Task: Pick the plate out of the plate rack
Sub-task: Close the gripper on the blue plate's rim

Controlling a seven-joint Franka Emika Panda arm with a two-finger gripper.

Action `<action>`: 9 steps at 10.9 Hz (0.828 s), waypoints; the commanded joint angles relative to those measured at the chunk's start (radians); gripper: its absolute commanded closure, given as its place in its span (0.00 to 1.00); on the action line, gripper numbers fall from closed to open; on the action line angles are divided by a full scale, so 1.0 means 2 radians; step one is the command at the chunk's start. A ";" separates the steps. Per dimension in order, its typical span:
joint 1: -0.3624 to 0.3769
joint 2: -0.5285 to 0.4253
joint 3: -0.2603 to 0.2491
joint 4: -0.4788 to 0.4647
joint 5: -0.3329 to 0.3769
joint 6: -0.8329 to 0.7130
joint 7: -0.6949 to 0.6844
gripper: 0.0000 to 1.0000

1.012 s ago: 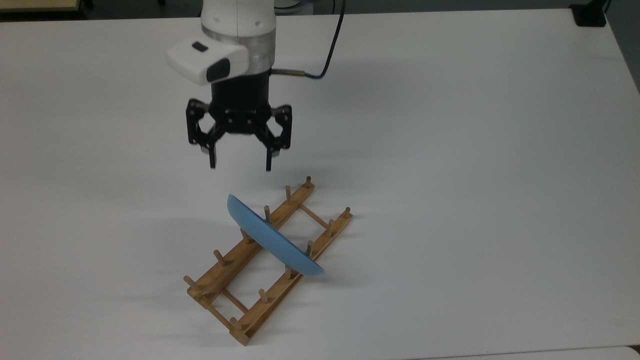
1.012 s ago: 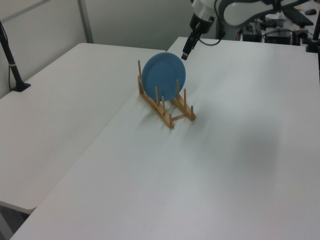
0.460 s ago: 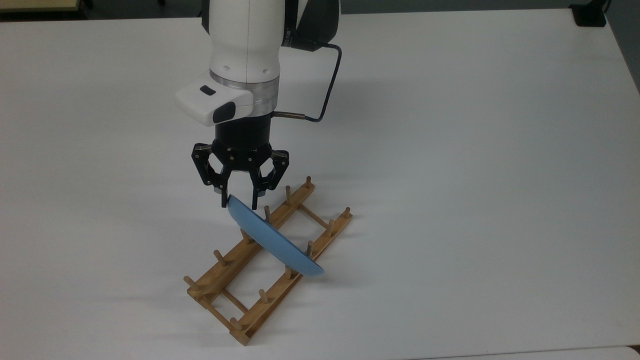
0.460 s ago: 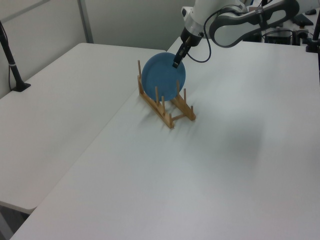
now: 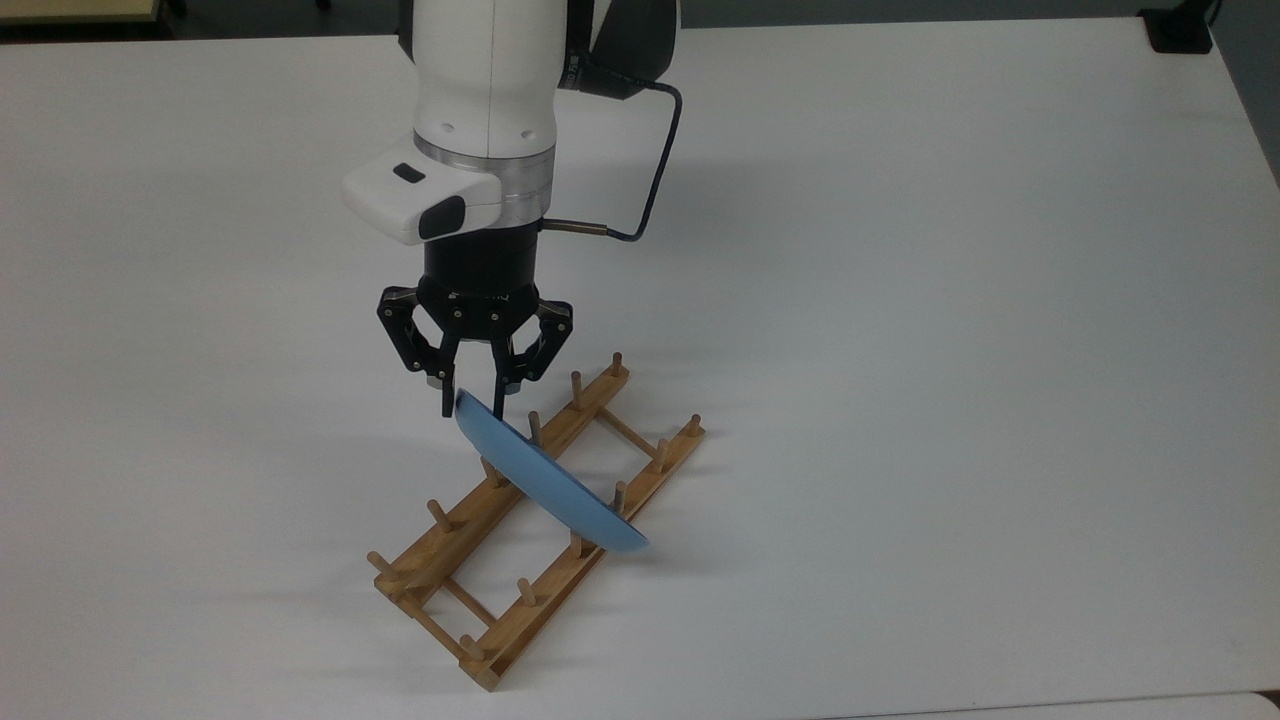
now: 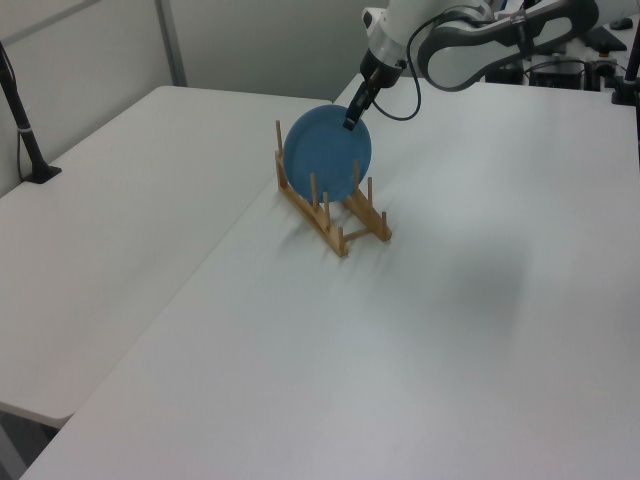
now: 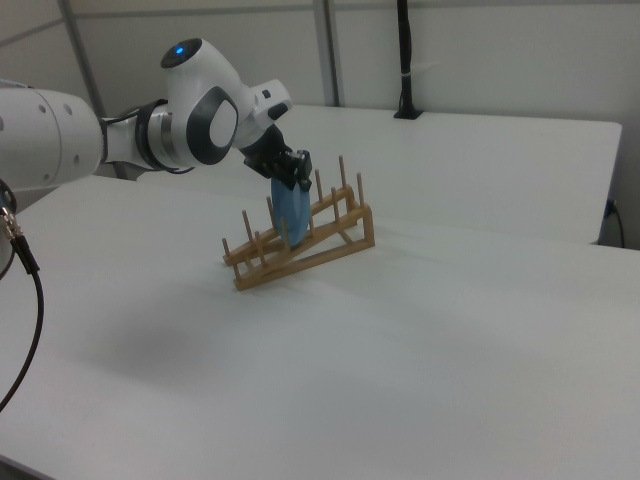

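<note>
Plate [image 5: 548, 480] is standing on edge between the pegs of the plate rack [image 5: 470, 560] on the counter [image 5: 950, 350], its rim running from 10 toward 4 o'clock in the top view, and I am seeing my gripper [image 5: 471, 408] straddling its 10 o'clock tip, fingers narrowly spread, not yet pinching.

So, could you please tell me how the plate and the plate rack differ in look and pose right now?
The plate is a light-blue round disc; the plate rack is light-brown wood, two long rails with upright pegs and thin crossbars.

The plate stands on edge, slotted between pegs; the plate rack lies along the white table.

The gripper straddles the plate's upper rim, fingers on either side; nothing grips the plate rack.

The plate rests in the plate rack.
</note>
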 commanded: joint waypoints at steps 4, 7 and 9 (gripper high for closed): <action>0.003 -0.009 -0.012 -0.003 -0.026 0.004 0.012 0.92; 0.003 -0.014 -0.012 -0.003 -0.032 0.003 0.011 1.00; 0.001 -0.026 -0.013 -0.003 -0.035 0.003 0.011 1.00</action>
